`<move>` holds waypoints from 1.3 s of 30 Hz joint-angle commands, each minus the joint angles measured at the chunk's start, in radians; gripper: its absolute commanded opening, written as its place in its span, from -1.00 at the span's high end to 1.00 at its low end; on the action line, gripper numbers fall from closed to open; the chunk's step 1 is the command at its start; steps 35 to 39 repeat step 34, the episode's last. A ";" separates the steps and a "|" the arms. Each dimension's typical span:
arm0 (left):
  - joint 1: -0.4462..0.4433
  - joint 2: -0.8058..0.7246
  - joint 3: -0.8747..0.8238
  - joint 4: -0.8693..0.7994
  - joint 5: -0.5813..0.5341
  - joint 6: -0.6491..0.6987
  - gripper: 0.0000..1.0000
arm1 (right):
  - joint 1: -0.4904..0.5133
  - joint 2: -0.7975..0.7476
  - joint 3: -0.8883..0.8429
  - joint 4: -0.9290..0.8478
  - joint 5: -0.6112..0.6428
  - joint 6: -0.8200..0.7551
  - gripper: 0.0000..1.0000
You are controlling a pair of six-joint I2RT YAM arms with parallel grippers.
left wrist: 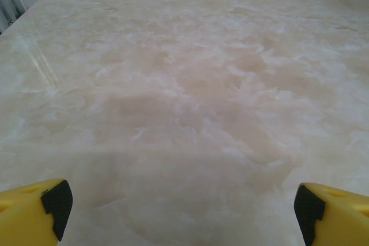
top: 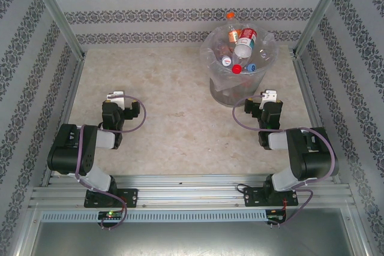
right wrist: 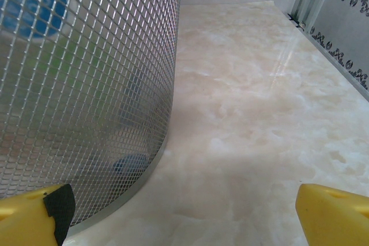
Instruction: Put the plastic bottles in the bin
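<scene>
Top external is showing bottles [top: 243, 43] filling the bin [top: 228, 91] just ahead of the right gripper [top: 268, 96]. It and the left gripper [top: 115, 97] are gaping empty, so the task is seemingly finishing, with only retreating remaining.

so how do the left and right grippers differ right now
The left gripper faces marbled table out to the back wall; the right gripper has the mesh wall of the bin close on its left. From above, the left gripper sits well apart from the bin, while the right gripper sits just beside it. Shared: both are open, hold nothing, and have yellow fingers.
</scene>
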 commanded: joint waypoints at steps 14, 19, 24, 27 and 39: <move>0.011 -0.001 0.001 -0.008 0.017 0.014 -1.00 | -0.027 -0.012 -0.051 0.114 -0.198 -0.050 -0.97; 0.011 -0.001 0.001 -0.008 0.018 0.013 -1.00 | -0.035 -0.006 0.028 -0.007 -0.165 -0.026 -0.96; 0.012 -0.001 0.001 -0.009 0.017 0.014 -1.00 | -0.035 -0.011 0.030 -0.019 -0.164 -0.029 -0.96; 0.010 -0.001 0.001 -0.008 0.017 0.014 -1.00 | -0.034 -0.010 0.030 -0.017 -0.161 -0.030 -0.96; 0.010 -0.001 0.001 -0.009 0.016 0.013 -1.00 | -0.030 -0.010 0.033 -0.022 -0.159 -0.032 -0.97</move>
